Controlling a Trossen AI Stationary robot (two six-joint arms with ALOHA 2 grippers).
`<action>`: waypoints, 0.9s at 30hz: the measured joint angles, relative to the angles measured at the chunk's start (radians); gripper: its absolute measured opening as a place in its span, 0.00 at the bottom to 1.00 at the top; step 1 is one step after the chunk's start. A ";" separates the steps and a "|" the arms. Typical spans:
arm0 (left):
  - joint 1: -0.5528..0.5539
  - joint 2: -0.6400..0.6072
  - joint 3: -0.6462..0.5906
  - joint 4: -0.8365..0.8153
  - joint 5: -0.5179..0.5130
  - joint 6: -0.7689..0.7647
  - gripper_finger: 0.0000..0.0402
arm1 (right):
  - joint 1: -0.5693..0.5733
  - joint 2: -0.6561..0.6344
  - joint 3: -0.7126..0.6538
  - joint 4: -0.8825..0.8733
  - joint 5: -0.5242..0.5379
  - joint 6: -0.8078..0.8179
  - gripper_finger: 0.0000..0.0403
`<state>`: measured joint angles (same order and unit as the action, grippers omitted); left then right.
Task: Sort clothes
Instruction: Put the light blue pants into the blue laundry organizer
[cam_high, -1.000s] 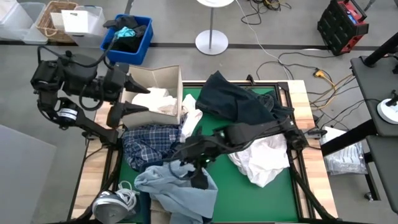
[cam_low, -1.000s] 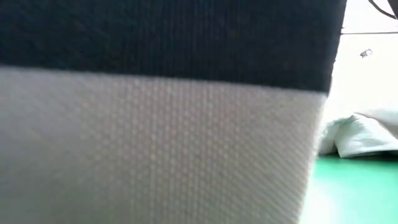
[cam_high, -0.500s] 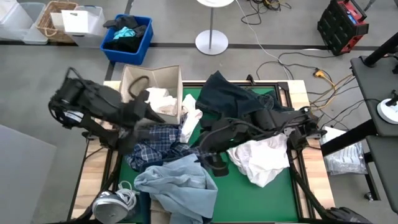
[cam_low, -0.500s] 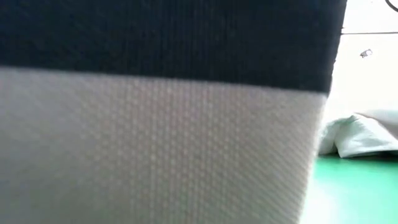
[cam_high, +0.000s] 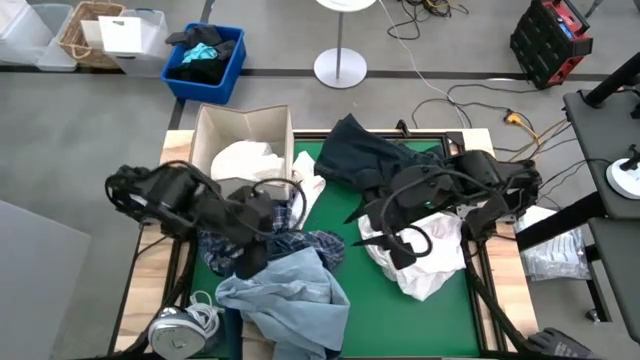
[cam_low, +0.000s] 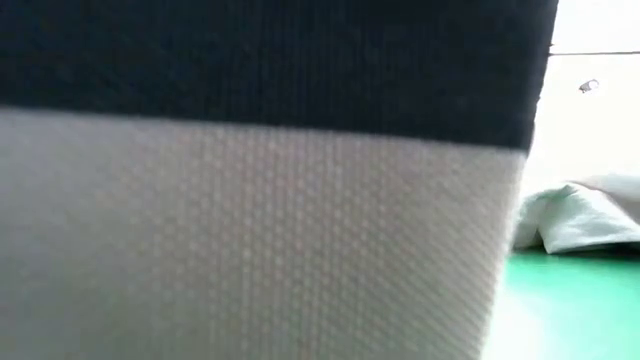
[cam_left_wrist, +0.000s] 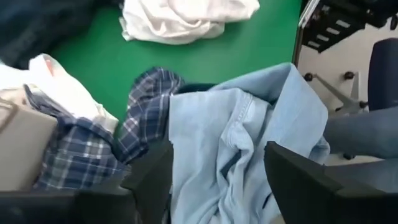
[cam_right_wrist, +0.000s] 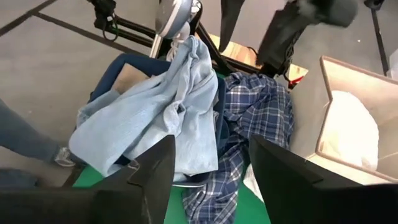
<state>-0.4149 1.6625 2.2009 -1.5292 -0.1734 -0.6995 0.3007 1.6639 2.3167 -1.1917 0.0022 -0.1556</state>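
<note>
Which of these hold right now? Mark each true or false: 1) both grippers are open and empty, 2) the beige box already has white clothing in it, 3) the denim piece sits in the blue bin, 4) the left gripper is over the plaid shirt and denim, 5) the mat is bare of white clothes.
1) True: the left gripper and right gripper both show spread fingers with nothing between them.
2) True: a white garment lies inside the beige box.
3) False: the light blue denim lies at the green mat's near edge.
4) True: it hovers over the plaid shirt and the denim.
5) False: a white shirt lies on it, under the right arm.
</note>
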 joint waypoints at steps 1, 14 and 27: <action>-0.006 0.008 0.000 0.000 0.001 -0.003 0.53 | 0.000 -0.012 -0.009 0.001 0.000 -0.003 0.48; -0.094 0.156 0.002 0.002 0.181 0.008 0.01 | 0.000 -0.195 -0.273 0.086 0.000 0.012 0.19; -0.159 0.242 0.004 0.003 0.132 -0.131 0.00 | 0.000 -0.473 -0.662 0.365 0.003 0.072 0.03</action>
<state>-0.5740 1.9048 2.2045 -1.5263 -0.0414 -0.8310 0.3012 1.1912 1.6547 -0.8268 0.0048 -0.0833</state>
